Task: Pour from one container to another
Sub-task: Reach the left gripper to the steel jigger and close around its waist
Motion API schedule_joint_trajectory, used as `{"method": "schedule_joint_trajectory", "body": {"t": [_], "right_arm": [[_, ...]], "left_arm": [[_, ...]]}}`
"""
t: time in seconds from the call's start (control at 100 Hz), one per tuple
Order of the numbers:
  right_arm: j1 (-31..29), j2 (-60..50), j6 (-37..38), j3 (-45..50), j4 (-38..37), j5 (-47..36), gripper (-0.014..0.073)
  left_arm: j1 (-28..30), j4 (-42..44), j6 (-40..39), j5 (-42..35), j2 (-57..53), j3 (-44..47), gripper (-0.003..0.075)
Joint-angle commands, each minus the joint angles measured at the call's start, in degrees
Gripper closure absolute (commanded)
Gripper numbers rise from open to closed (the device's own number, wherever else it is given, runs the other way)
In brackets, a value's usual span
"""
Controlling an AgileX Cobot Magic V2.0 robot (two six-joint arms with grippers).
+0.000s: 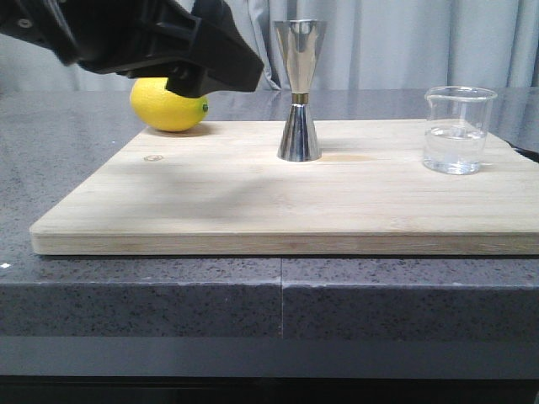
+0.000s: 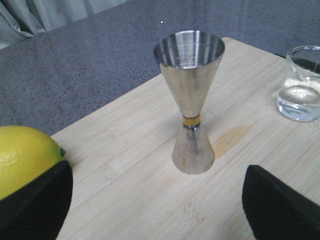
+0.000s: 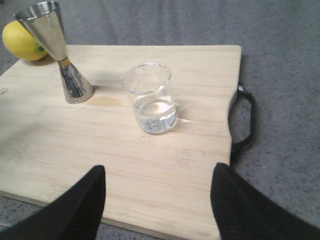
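The steel jigger stands upright near the middle of the wooden cutting board, a gold band at its waist. The clear glass beaker stands at the board's right end with a little clear liquid in it. In the left wrist view my left gripper is open, and the jigger stands a short way ahead of its fingers, apart from them. In the right wrist view my right gripper is open over the board's near edge, with the beaker ahead of it and nothing held.
A yellow lemon lies at the board's back left, partly hidden by my left arm. The board has a black handle at its right end. It lies on a dark speckled counter, and a grey curtain hangs behind.
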Motion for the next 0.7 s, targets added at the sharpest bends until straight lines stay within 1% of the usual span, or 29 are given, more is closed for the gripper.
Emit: {"method": "schedule_joint_trajectory", "body": {"t": [0.0, 0.07, 0.14, 0.31, 0.38, 0.53, 0.69], "right_arm": [[1.9, 3.4, -0.7, -1.4, 0.2, -7.9, 0.0181], [3.5, 5.9, -0.7, -1.4, -0.2, -10.3, 0.0181], [4.8, 8.1, -0.7, -1.4, -0.8, -12.1, 0.0181], [6.3, 12.3, -0.7, -1.4, -1.4, -14.8, 0.0181], [6.3, 13.1, -0.7, -1.4, -1.5, -15.3, 0.0181], [6.3, 13.5, -0.7, -1.4, -2.7, -16.4, 0.0181], [6.3, 13.5, -0.7, -1.4, -2.9, -17.9, 0.0181]], "left_arm": [[-0.9, 1.1, -0.8, -7.1, -0.7, -1.8, 0.0083], [-1.3, 1.3, -1.1, -8.5, 0.0, -1.8, 0.0083], [-1.5, 3.3, -4.5, -10.3, 1.1, -1.8, 0.0083], [-1.5, 16.1, -19.8, -16.7, 4.2, -1.8, 0.0083], [-1.2, 19.4, -23.4, -19.2, 5.3, -1.8, 0.0083], [-0.9, 21.1, -24.0, -21.3, 7.9, -2.1, 0.0083], [0.9, 25.5, -29.4, -26.3, 10.7, -2.1, 0.0083]]}}
